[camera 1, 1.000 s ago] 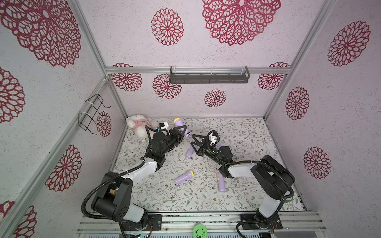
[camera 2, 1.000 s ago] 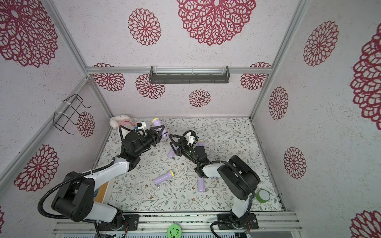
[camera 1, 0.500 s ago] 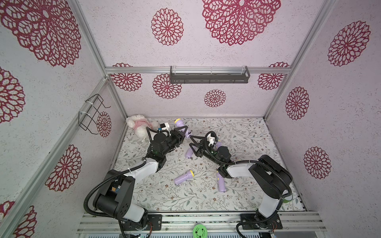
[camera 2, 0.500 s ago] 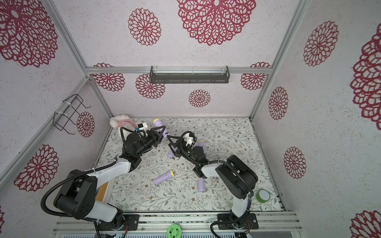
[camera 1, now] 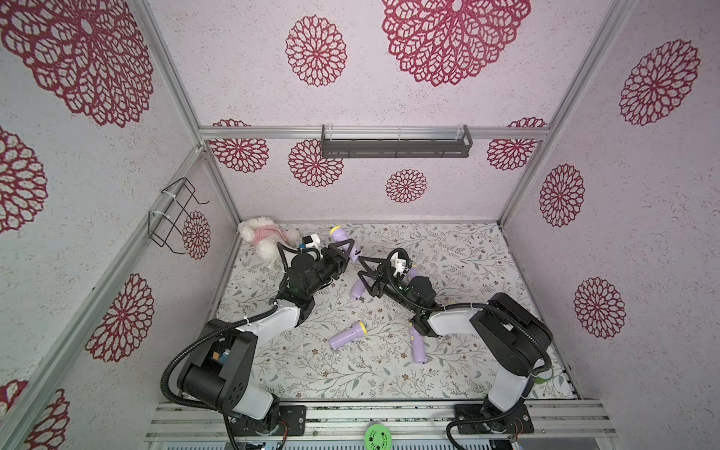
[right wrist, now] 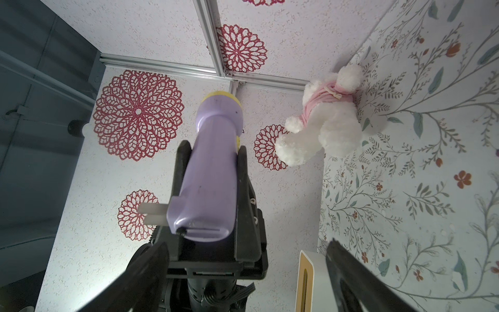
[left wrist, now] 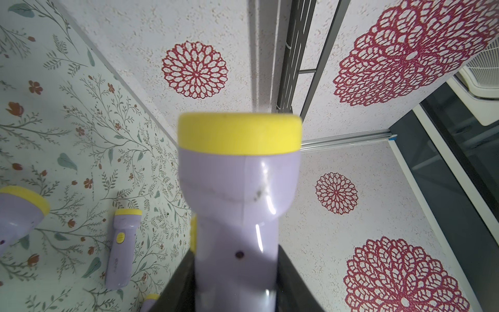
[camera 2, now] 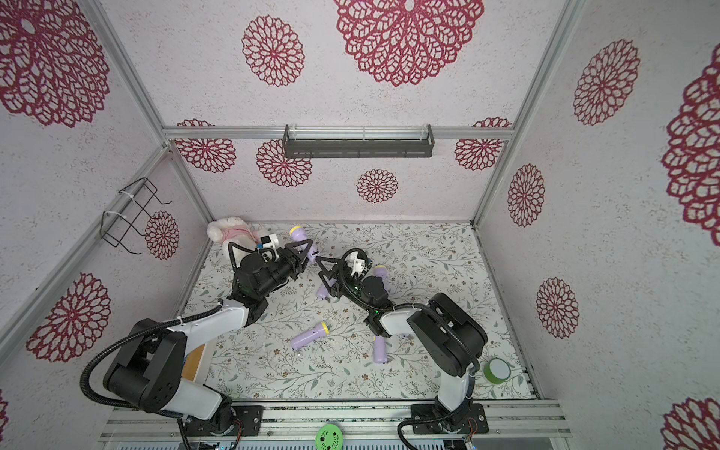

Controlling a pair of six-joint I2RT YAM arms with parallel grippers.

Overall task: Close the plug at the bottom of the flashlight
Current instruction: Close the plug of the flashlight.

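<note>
My left gripper (camera 1: 346, 249) is shut on a purple flashlight (camera 1: 343, 239) with a yellow head and holds it up off the table. In the left wrist view the flashlight (left wrist: 237, 202) sits between the black fingers (left wrist: 293, 283). In the right wrist view its bottom end (right wrist: 199, 227) faces the camera, and the pale plug (right wrist: 151, 213) sticks out sideways from it. My right gripper (camera 1: 362, 270) is open just right of that bottom end, its two fingers spread wide and touching nothing (right wrist: 247, 244).
At least four more purple flashlights lie on the floral table, one (camera 1: 347, 336) in the middle, one (camera 1: 417, 345) by the right arm and two (camera 1: 358, 288) under the right gripper. A white plush toy (camera 1: 265, 237) sits in the back left corner. Green tape (camera 2: 496, 369) lies front right.
My right gripper has hardly moved and is still close to the bottom of the held flashlight. The left gripper and its flashlight have hardly moved.
</note>
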